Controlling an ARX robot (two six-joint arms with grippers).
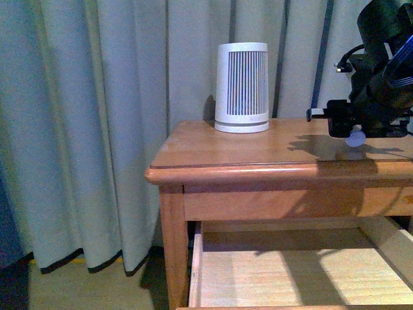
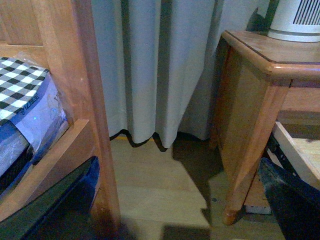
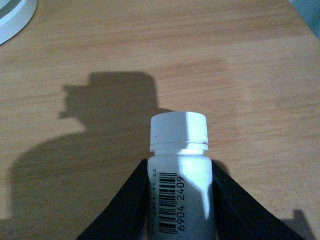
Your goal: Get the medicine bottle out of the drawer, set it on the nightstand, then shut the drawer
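Observation:
The medicine bottle (image 3: pixel 180 170) is white with a ribbed cap and a barcode label, and my right gripper (image 3: pixel 180 200) is shut on its body with a black finger on each side. In the front view that gripper (image 1: pixel 358 129) hangs just above the right part of the nightstand (image 1: pixel 258 152) top, with the bottle's (image 1: pixel 355 137) white end showing below it. The drawer (image 1: pixel 290 271) stands pulled out below the top, its pale wood inside bare where visible. My left gripper (image 2: pixel 170 220) is open in front of the gap between the bed and the nightstand (image 2: pixel 250 100).
A large white ribbed canister (image 1: pixel 242 87) stands at the back of the nightstand top; its base (image 3: pixel 12 17) shows in the right wrist view. Grey curtains (image 1: pixel 97 129) hang behind. A wooden bed frame (image 2: pixel 85 100) with checked bedding (image 2: pixel 20 85) is beside my left gripper.

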